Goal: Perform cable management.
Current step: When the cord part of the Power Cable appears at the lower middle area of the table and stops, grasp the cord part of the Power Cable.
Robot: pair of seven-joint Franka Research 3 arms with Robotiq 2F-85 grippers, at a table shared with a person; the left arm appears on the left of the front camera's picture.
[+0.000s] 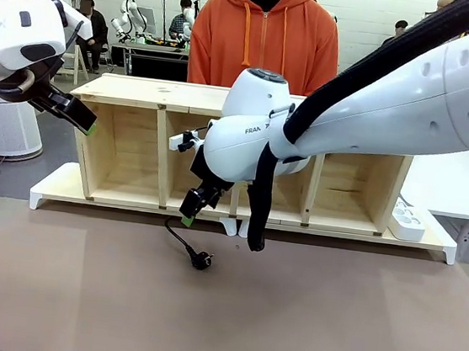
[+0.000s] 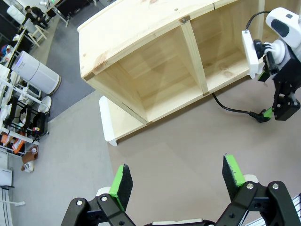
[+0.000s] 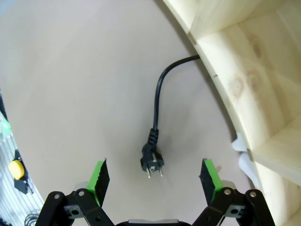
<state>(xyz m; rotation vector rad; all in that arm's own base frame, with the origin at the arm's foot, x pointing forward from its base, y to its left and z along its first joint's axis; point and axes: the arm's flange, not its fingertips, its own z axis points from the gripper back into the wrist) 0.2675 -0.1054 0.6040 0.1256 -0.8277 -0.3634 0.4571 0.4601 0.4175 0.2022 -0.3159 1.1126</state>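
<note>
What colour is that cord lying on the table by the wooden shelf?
The cable is black, plug included; the right wrist view shows it best.

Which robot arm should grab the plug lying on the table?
Right. The right gripper, open, hangs just above the plug. The left gripper is raised far off by the wooden shelf's end.

**Cable's far end out of my sight**

The cable (image 3: pixel 157 94) slips under the wooden shelf (image 3: pixel 244 80), and I lose the rest of it there. From the front, my right arm (image 1: pixel 379 99) blocks the shelf's middle compartments. The person's (image 1: pixel 263 39) hands are hidden behind the shelf top. The white power strip (image 1: pixel 407 221) is partly covered by the shelf's end wall.
</note>
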